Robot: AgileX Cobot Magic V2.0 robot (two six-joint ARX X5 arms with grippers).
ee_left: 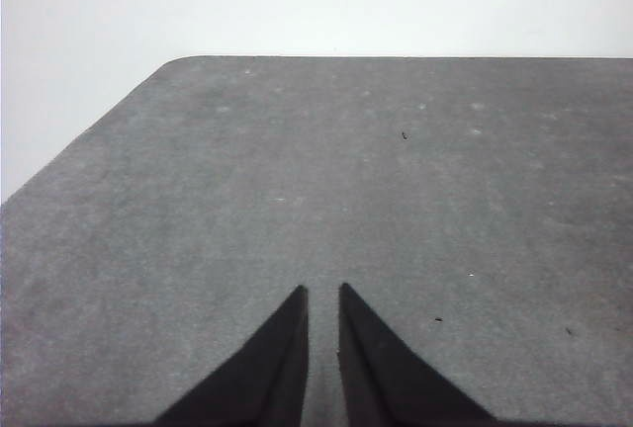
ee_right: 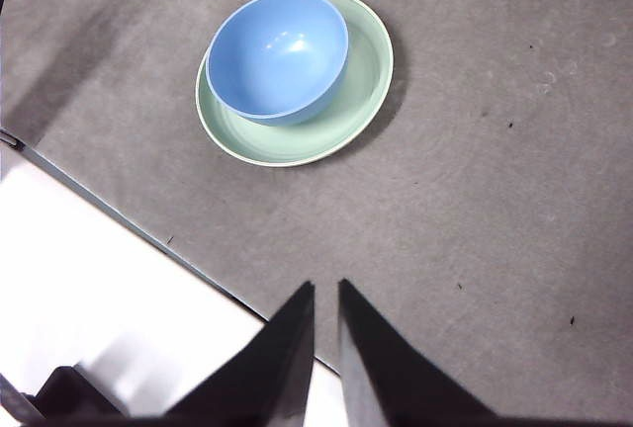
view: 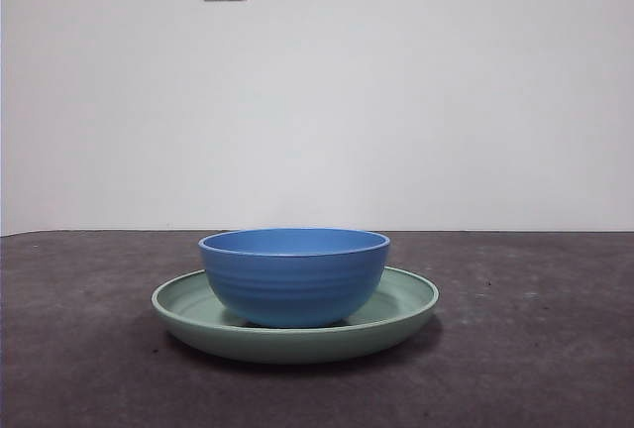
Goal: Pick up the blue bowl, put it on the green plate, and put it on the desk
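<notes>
One blue bowl (view: 294, 275) upright on green plate (view: 396, 315), desk (view: 535, 349) beneath

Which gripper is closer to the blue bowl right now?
Right. The right gripper hangs back from the bowl with it in view; the left gripper sees only bare desk.

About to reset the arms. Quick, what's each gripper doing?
Left gripper: shut, holding nothing, over bare desk.
Right gripper: shut, holding nothing, away from the blue bowl.
</notes>
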